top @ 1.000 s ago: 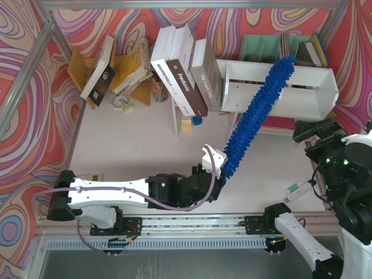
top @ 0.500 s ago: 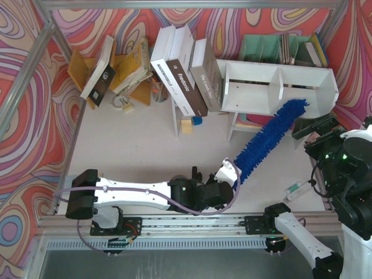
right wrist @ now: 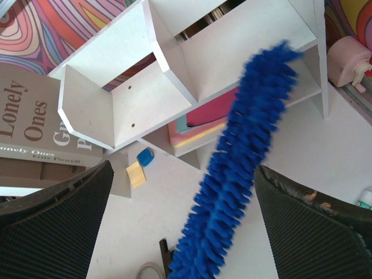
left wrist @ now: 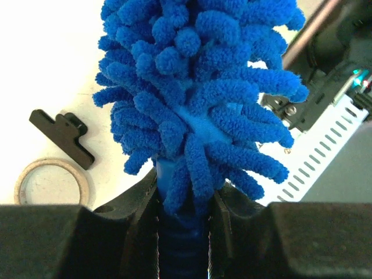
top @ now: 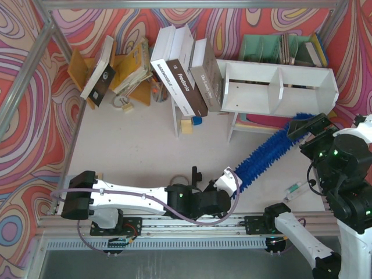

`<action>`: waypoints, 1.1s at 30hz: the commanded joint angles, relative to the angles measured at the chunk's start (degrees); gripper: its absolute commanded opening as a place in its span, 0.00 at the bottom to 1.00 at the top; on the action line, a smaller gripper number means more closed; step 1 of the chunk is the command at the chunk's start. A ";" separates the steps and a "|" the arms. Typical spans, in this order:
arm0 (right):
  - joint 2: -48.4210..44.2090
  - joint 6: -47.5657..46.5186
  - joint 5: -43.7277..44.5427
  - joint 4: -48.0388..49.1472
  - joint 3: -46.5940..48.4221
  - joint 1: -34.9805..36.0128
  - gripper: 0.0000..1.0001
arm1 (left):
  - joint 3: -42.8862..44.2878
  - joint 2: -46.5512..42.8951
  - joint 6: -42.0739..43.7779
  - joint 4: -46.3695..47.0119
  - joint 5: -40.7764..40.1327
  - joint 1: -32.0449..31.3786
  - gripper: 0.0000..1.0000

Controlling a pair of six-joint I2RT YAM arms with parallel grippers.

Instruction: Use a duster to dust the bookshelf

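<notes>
left hand [left wrist: 185,203] low over the tabletop [top: 139,145], pressed tight on the duster [top: 268,154] handle right where the fluff starts; gripping at the base likely gives full reach. duster slants up and right across the tabletop, tip at the front lower edge of the bookshelf [top: 279,87], right compartment side. contact with the wood unclear, tip is blurred in the right wrist view. it's long, bright blue, fat chenille strands. right hand [right wrist: 181,192] spread wide, holding nothing, hovers near the tip, probably parked clear of the sweep
</notes>
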 commanded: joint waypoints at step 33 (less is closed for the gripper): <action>-1.98 0.18 0.33 -0.24 -3.12 0.34 0.95 | 14.47 15.74 1.59 -0.86 0.58 5.64 0.00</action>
